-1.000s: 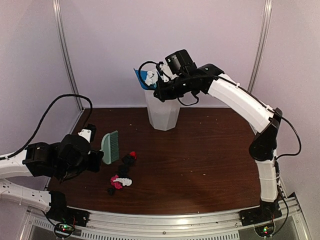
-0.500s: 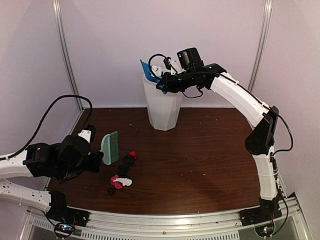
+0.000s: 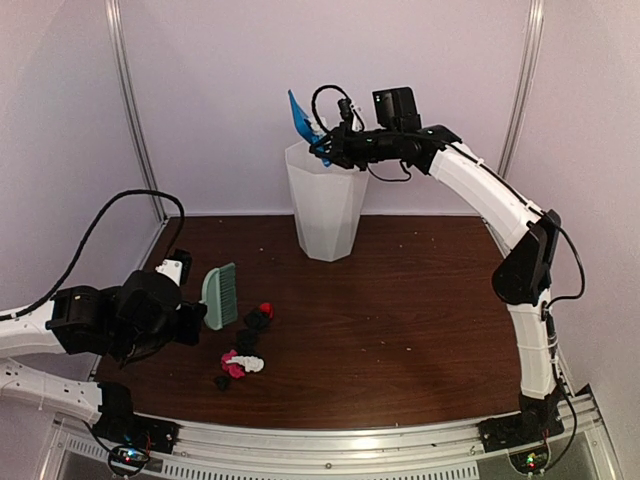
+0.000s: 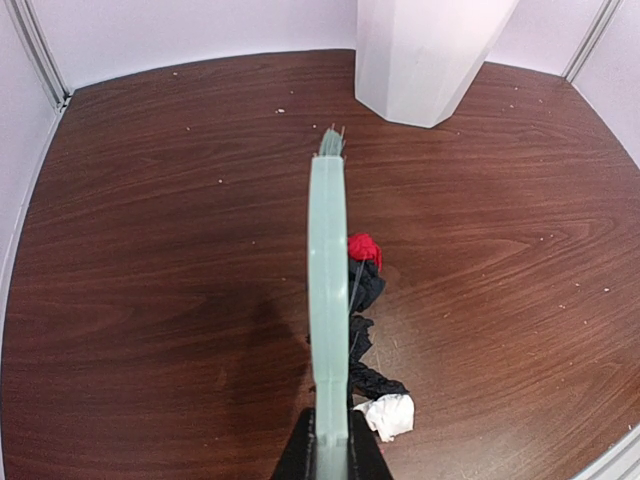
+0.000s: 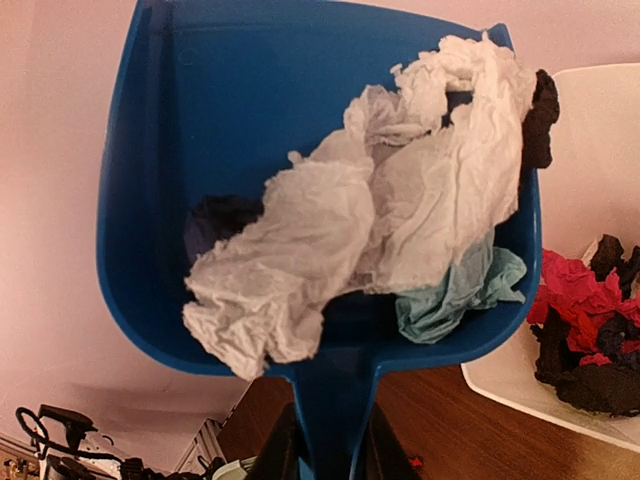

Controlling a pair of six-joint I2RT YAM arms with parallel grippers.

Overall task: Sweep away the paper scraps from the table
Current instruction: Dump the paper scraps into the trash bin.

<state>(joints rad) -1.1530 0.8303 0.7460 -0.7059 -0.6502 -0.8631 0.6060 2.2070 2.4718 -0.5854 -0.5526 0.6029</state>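
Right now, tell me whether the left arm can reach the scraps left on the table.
Probably yes: the left gripper holds the brush right beside the paper scraps, nothing between.

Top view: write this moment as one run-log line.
right gripper: shut on blue dustpan, loaded, above white bin | left gripper: shut on brush | paper scraps: some on table

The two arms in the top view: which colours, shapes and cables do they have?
The left arm and the right arm both have rounded white links joined by black joint housings. Thin black cables loop loosely alongside each arm. The left end effector and the right end effector are black. Small green and red lights glow at both bases.
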